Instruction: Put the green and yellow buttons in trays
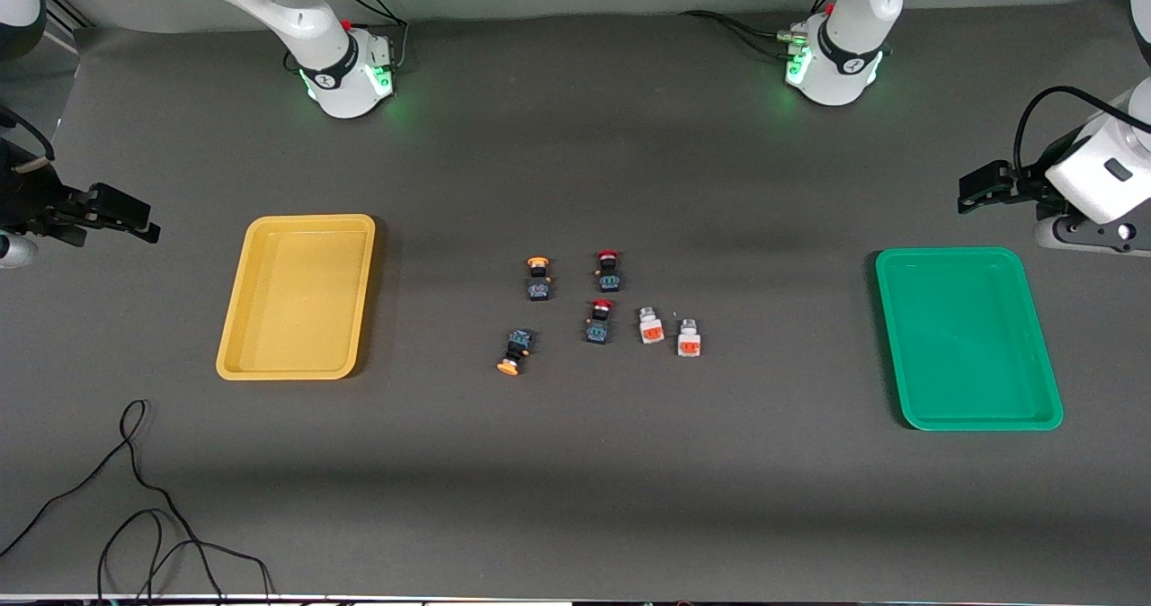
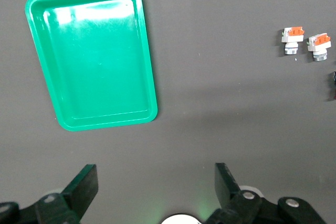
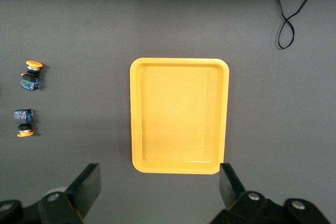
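Note:
Two black-bodied buttons with orange-yellow caps [image 1: 538,278] [image 1: 515,352] and two white-bodied buttons with orange patches [image 1: 650,325] [image 1: 689,337] lie mid-table. The yellow tray [image 1: 297,296] lies toward the right arm's end and the green tray [image 1: 967,336] toward the left arm's end; both hold nothing. My left gripper [image 1: 978,188] [image 2: 155,182] is open and empty, over the table beside the green tray [image 2: 92,56]; its wrist view shows the white buttons [image 2: 292,39] [image 2: 319,45]. My right gripper [image 1: 126,218] [image 3: 157,184] is open and empty beside the yellow tray [image 3: 178,114]; its wrist view shows the orange-yellow buttons [image 3: 31,74] [image 3: 23,121].
Two black-bodied buttons with red caps [image 1: 609,270] [image 1: 600,320] lie among the task buttons. A loose black cable [image 1: 135,498] trails over the table nearer the front camera than the yellow tray, and shows in the right wrist view [image 3: 286,19].

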Robot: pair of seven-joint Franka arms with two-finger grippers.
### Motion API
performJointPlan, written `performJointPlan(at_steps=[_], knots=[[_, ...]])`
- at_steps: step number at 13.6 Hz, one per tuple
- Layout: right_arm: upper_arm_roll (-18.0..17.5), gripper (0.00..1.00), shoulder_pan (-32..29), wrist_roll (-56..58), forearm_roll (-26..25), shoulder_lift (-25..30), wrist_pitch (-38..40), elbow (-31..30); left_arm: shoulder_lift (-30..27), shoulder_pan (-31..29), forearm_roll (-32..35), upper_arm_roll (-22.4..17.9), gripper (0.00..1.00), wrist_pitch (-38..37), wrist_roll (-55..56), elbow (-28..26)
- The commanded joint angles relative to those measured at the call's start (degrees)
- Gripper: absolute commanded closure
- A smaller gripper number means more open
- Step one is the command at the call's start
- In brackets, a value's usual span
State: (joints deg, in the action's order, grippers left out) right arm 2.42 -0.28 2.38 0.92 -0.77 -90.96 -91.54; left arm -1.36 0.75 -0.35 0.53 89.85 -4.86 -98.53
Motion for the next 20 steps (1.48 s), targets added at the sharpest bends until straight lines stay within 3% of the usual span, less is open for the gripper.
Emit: performJointPlan(at_steps=[1, 10, 13, 16, 20], knots=[[0.0, 0.0, 0.1, -0.4, 0.6, -0.5, 0.5, 1.1, -0.3, -0.5, -0.8, 0.1, 0.01, -0.4, -0.9, 0.2], [0.0, 0.0, 0.1, -0.1, 0.7, -0.5, 0.5, 0.6, -0.1, -0.5, -0.4, 0.2, 0.0, -0.8, -0.9, 0.2], [-0.3, 0.0, 1.4, -0.8, 1.4, -0.6, -1.0, -2.1, -0.2, -0.5, -0.4, 0.1, 0.0, -1.5, -0.8, 0.2], [-0.3, 0.0, 7.8, -3.5, 1.5, -0.5, -5.8, -6.7, -0.1, -0.4, -0.4, 0.1, 0.01, -1.7, -0.9, 0.2], [-0.3, 0.0, 18.8, -18.2, 1.6, -0.6, -12.4, -11.5, 0.0, -0.1, -0.4, 0.3, 0.02, -2.0, 0.3, 0.5]])
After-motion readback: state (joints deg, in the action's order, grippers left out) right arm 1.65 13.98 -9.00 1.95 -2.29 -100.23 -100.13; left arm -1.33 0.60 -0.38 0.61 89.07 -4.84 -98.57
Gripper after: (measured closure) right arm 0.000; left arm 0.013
